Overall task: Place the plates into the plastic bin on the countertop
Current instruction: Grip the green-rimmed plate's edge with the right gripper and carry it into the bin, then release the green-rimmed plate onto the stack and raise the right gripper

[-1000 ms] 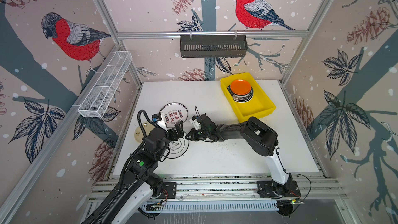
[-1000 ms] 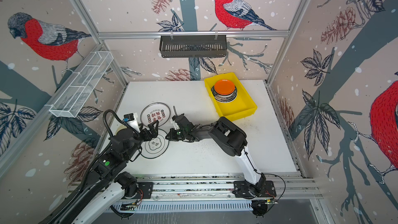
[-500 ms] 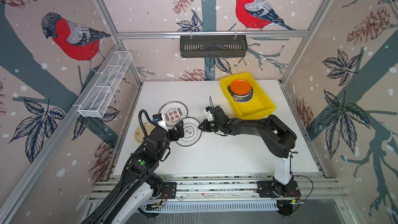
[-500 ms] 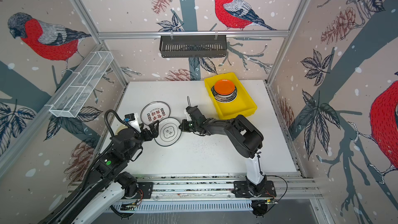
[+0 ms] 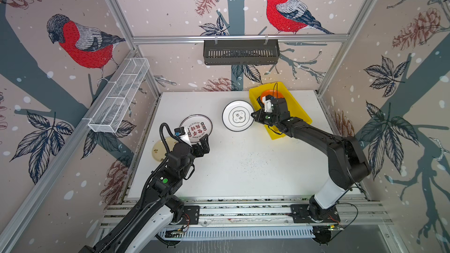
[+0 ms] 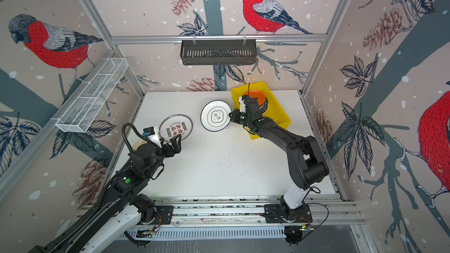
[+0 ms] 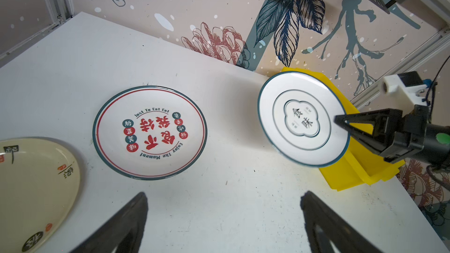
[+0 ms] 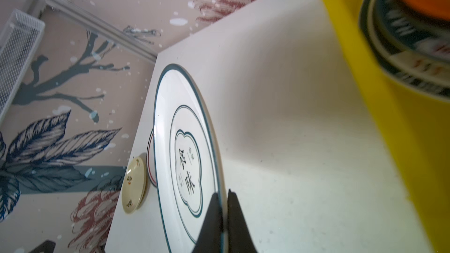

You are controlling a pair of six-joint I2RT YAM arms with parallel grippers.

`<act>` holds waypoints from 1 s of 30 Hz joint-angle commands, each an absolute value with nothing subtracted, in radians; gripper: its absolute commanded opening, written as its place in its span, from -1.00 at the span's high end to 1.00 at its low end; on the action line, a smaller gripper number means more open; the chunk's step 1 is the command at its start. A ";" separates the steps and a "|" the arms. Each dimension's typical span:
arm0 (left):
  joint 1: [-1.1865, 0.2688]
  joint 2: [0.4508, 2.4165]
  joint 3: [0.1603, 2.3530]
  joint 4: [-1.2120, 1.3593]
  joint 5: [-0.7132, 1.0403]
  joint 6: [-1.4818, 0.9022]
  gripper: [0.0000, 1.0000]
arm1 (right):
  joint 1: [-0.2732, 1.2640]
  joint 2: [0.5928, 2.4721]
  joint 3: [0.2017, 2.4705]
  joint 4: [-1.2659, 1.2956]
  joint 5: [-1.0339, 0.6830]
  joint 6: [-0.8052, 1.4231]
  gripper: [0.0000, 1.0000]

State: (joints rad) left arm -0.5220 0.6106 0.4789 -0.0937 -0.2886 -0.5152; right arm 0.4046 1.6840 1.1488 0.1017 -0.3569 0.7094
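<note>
Plate, white, clamped at edge by right end effector, held clear of tabletop just beside yellow bin. Left end effector spread wide, empty, near red-lettered plate.

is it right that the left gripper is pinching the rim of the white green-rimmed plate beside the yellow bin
No: the right gripper pinches the rim of the white green-rimmed plate beside the yellow bin, as the left wrist view shows; the left gripper is open and empty.
</note>
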 commanded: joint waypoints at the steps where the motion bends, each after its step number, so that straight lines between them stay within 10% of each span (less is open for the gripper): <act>1: -0.525 0.619 0.481 -0.045 -0.295 -0.504 -0.95 | 0.323 1.659 1.170 0.155 -0.356 0.742 1.00; 30: -0.525 0.738 0.537 -0.021 -0.263 -0.504 -0.95 | 0.077 2.094 1.584 0.045 -0.073 0.715 1.00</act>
State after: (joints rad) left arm -0.5220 0.7326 0.5297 -0.0574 -0.2642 -0.4973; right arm 0.0700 2.0766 1.5513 0.0441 -0.1047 0.7361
